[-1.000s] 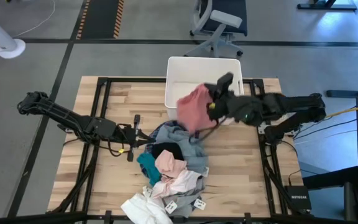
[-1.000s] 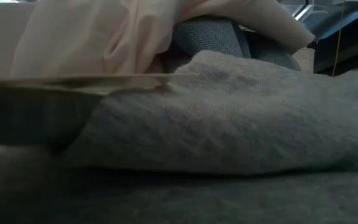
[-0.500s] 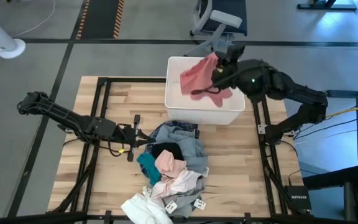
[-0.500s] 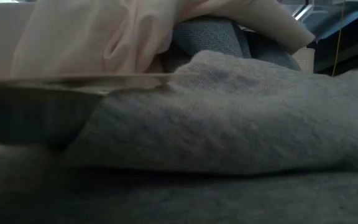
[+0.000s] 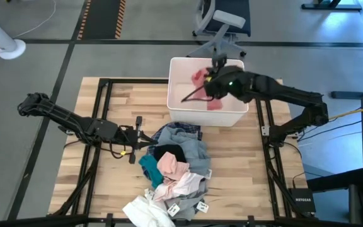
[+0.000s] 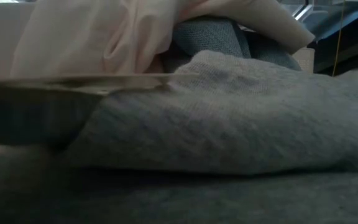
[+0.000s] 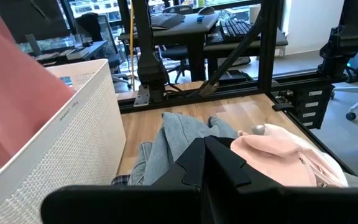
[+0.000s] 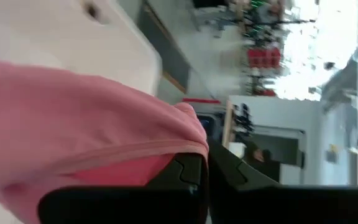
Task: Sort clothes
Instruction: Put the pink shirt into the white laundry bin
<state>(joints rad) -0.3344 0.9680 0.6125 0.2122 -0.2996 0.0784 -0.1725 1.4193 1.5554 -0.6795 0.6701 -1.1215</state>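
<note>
While the right gripper (image 5: 214,81) pinches the soft pink fabric garment (image 5: 201,79) directly over the white rectangular plastic bin (image 5: 176,108), it need only drop straight down; the left gripper (image 5: 137,134) rests shut beside the pile.

My wooden table (image 5: 115,94) carries a white plastic bin (image 5: 176,108) at its far edge; behind the bin an office chair (image 5: 222,25) stands on the grey floor; a white fan base (image 5: 10,48) sits far off left; yellow-black floor tape (image 5: 103,19) lies beyond.
</note>
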